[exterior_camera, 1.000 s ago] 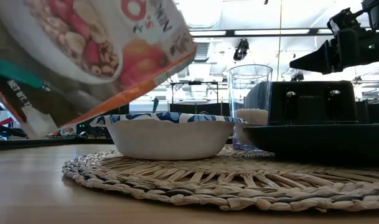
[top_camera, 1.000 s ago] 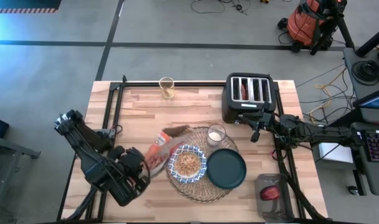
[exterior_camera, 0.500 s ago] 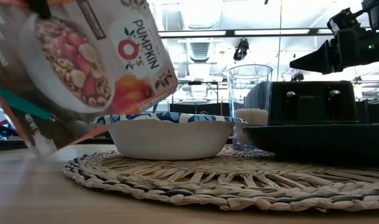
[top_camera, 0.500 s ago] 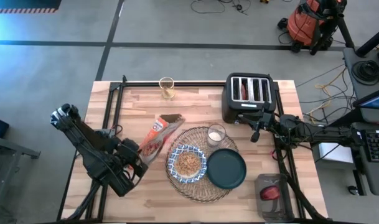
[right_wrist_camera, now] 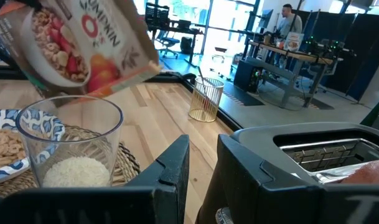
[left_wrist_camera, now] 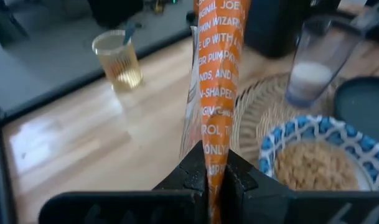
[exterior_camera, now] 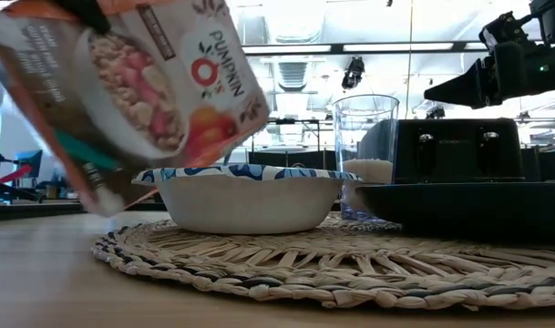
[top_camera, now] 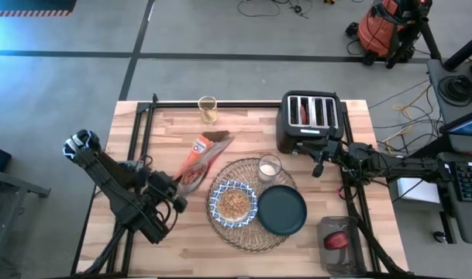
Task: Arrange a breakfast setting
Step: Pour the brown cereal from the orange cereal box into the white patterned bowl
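Note:
My left gripper (top_camera: 176, 188) is shut on the orange-brown cereal bag (top_camera: 198, 159), which slants toward the table's far right, left of the bowl. The blue-and-white bowl (top_camera: 234, 203), with cereal in it, rests on the round straw placemat (top_camera: 247, 232). The dark teal plate (top_camera: 282, 210) and the clear glass (top_camera: 269, 167), with something white at its bottom, stand on the mat too. My right gripper (top_camera: 319, 164) waits level in front of the toaster, its fingers (right_wrist_camera: 172, 163) a narrow gap apart with nothing between them. My left gripper pinches the bag's end nearest the wrist (left_wrist_camera: 214, 163) between its two fingers, the flattened bag standing edge-on in the hold. The fingers lie along the bag, slanting down from the table's near left. The bag is lifted clear and tilted, its free end (top_camera: 216, 141) pointing away.
A black four-slot toaster (top_camera: 309, 122) stands at the far right. A ribbed glass of yellow drink (top_camera: 208, 109) stands at the far edge. A clear box with something red (top_camera: 336, 240) sits at the near right. Bare wood lies left of the mat.
My left gripper has drawn back from the bowl toward the table's far side, sinking a little and turning. The cereal bag, which hung tipped over the bowl's left rim, has swung away and now points toward the far edge, clear of the bowl.

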